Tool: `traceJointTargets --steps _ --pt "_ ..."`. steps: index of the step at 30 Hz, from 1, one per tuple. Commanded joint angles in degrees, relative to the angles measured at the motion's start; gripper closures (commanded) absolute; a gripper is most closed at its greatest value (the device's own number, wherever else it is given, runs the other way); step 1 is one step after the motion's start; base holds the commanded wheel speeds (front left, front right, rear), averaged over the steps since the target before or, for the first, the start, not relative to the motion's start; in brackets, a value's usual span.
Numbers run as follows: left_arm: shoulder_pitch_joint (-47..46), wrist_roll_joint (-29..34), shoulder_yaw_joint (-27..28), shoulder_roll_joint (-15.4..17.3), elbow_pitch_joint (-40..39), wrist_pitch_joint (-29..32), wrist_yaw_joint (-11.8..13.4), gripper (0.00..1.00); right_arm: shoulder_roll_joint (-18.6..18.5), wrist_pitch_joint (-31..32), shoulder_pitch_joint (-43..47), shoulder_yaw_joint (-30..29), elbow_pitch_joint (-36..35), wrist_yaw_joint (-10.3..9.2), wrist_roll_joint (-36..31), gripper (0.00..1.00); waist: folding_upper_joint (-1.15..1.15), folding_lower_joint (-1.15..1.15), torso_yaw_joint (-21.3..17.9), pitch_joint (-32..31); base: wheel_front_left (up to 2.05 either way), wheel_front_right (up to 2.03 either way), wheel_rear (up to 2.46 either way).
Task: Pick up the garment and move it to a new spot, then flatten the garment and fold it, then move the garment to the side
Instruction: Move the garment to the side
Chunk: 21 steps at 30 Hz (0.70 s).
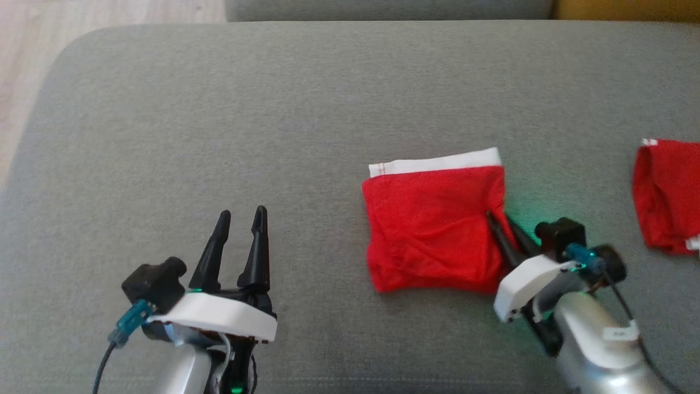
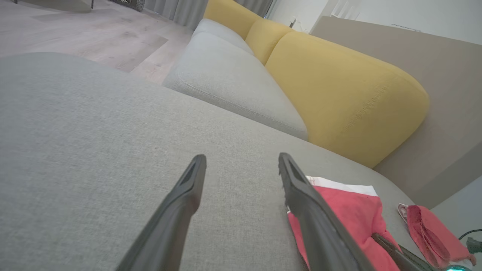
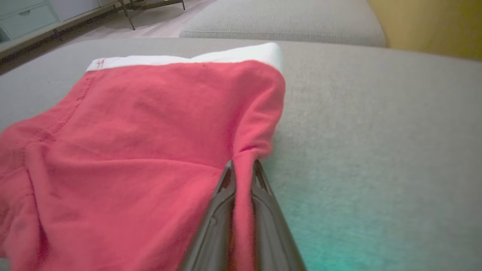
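R gripper point(image 3: 243, 163) closed, both dark fingers pinching a fold of red cloth at the right edge of the garment point(image 1: 432, 230), approx halfway along that edge. In R wrist view the fabric bunches between the fingertips and puckers toward them. Garment is red, folded to a rough square, w/ white waistband point(image 1: 435, 162) showing as a strip along the far edge. It lies on the grey cushion point(image 1: 219, 109), right of centre in head view, w/ a few creases across the near half and the near-left corner slightly rounded. Green glow point(image 1: 519, 210) on cushion just beside R gripper. L gripper point(image 1: 240, 216) open, fingers spread w/ nothing between them, over bare cushion well left of the garment, not touching it. 2nd red item point(image 1: 664, 197) w/ bits of white trim lies crumpled near the cushion's right end, apart from the garment. Beyond the cushion: grey sofa seat point(image 2: 233, 82) w/ yellow backrest point(image 2: 339, 94). Pale wood floor point(image 1: 22, 82) past the cushion's far-left rounded corner.
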Motion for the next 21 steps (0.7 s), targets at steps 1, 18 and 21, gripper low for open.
traceJointTargets --steps 1,18,21 --pt "-2.3 0.4 2.2 0.1 -2.1 -0.7 0.1 0.0 -2.3 -1.5 -2.9 1.4 -2.0 -0.05 -2.4 1.0 0.0 0.0 -1.5 0.1 0.0 0.0 0.0" --pt "-5.7 2.3 2.9 0.1 -2.4 -0.7 -1.1 0.0 -27.3 1.6 -10.2 9.6 -13.7 -0.05 -2.3 1.0 0.0 0.0 -11.6 6.1 0.0 0.0 0.0" --pt "-6.5 2.9 2.9 0.1 -2.1 -0.7 -1.5 0.0 -30.3 2.8 -11.4 10.3 -13.9 -0.05 -0.2 1.0 0.0 0.0 -12.5 7.7 0.0 0.0 0.0"
